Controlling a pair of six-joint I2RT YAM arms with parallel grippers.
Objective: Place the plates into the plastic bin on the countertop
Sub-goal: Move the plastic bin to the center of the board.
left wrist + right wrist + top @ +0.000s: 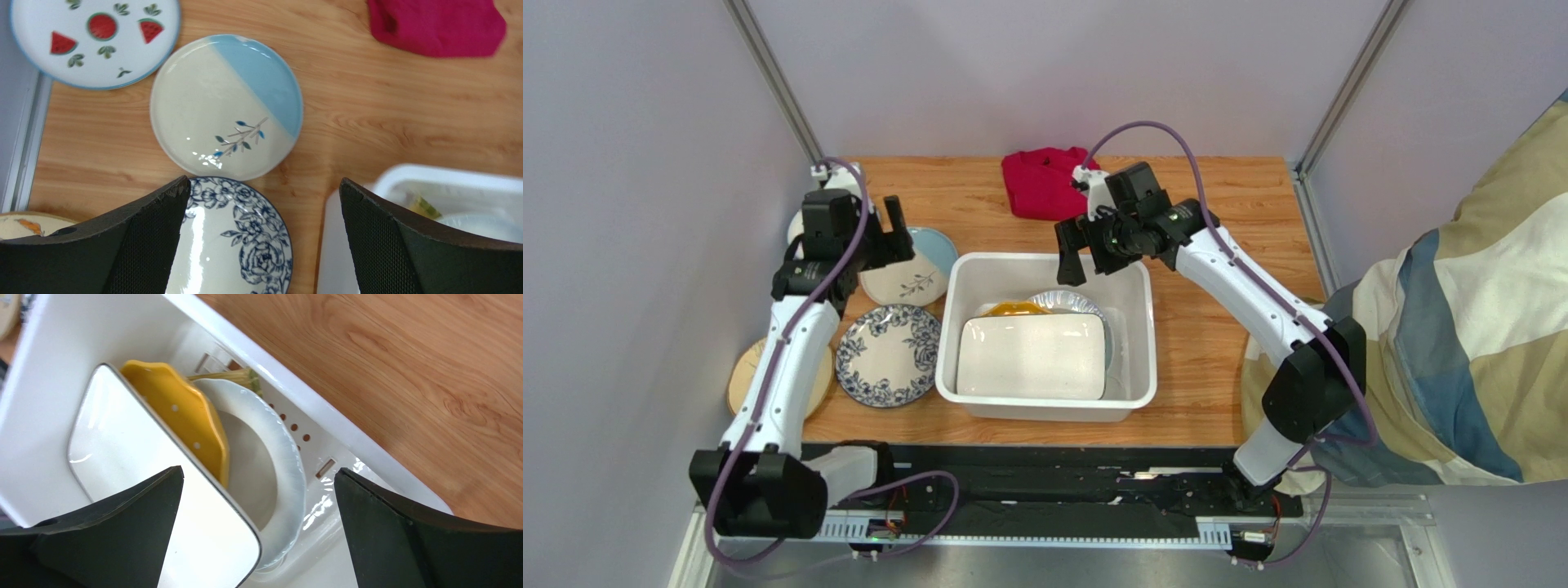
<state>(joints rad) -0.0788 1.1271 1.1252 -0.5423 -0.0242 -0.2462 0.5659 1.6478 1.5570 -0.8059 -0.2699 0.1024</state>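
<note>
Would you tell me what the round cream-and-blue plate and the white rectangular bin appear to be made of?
The round cream-and-blue plate looks like glazed ceramic: glossy, with light glints near its sprig. The white rectangular bin is probably moulded plastic: smooth, faintly shiny walls with slots and holes.

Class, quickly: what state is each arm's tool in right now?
Left tool: open, holding nothing.
Right tool: open, holding nothing.

High view from near edge, wrist views close, facing down, all share plastic bin (pixel 1051 402)

Plates (pixel 1031 355) in bin (pixel 1047 402); more plates (pixel 887 355) left, cloth (pixel 1044 181) behind.
</note>
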